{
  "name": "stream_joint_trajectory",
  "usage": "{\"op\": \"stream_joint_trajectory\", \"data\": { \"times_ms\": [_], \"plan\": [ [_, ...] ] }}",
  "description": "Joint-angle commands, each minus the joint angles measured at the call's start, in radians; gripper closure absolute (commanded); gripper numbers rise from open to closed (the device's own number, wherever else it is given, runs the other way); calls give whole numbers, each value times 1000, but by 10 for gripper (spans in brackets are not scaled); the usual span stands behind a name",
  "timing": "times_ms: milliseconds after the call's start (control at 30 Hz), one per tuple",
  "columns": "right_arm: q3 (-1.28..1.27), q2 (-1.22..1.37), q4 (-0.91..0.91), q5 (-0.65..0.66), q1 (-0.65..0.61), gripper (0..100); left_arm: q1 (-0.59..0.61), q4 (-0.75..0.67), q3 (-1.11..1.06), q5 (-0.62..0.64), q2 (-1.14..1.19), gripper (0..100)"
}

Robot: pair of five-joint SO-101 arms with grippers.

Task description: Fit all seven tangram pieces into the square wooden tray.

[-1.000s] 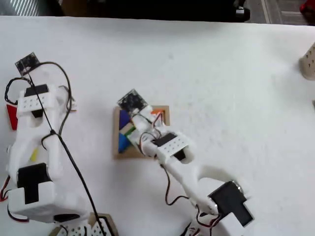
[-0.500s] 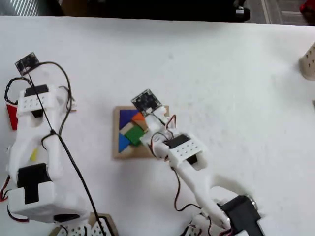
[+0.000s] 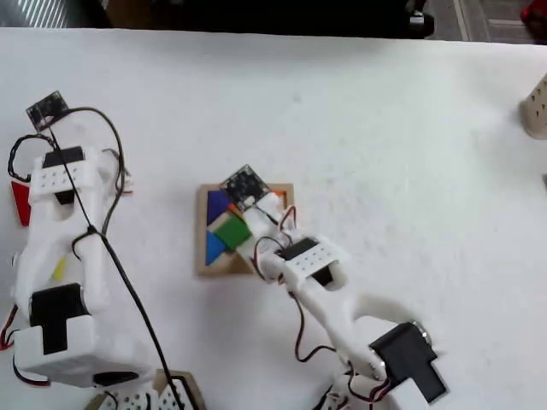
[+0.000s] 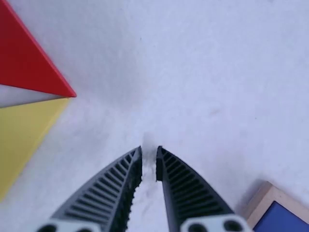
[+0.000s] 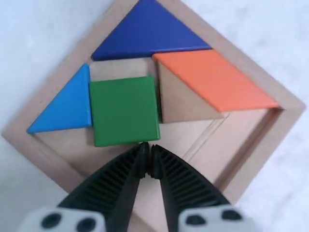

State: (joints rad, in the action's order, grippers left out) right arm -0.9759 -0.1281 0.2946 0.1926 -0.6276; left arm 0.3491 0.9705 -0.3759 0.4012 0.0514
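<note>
Right tool (image 5: 146, 155), shifted toward 9 o'clock over tray (image 3: 202, 258), is held nearly closed, empty, beside green square (image 5: 124, 110); red triangle (image 3: 19, 203) is judged next.

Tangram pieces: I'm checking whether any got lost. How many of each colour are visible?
dark blue piece: 1
light blue piece: 1
green piece: 1
orange piece: 1
red piece: 1
yellow piece: 1
Total: 6

Tray (image 3: 202, 248) mid-table (image 3: 385, 111), 4 pcs inside: square piece (image 5: 124, 110) btwn small triangle (image 5: 67, 108) & parallelogram (image 5: 217, 82); large triangle (image 5: 149, 31) in corner. Loose triangle (image 4: 24, 53) just beside second loose triangle (image 4: 21, 135), well apart from tray.
</note>
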Motion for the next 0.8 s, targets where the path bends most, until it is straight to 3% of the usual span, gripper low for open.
{"op": "stream_joint_trajectory", "data": {
  "times_ms": [0,300,767],
  "plan": [
    [28,-4,-64,14,-16,981,10,-17,49,9,-4,931],
    [26,-5,-128,11,-19,981,10,-21,49,9,-4,931],
    [23,-12,-53,12,-12,981,10,-23,43,9,-4,931]
  ]
}}
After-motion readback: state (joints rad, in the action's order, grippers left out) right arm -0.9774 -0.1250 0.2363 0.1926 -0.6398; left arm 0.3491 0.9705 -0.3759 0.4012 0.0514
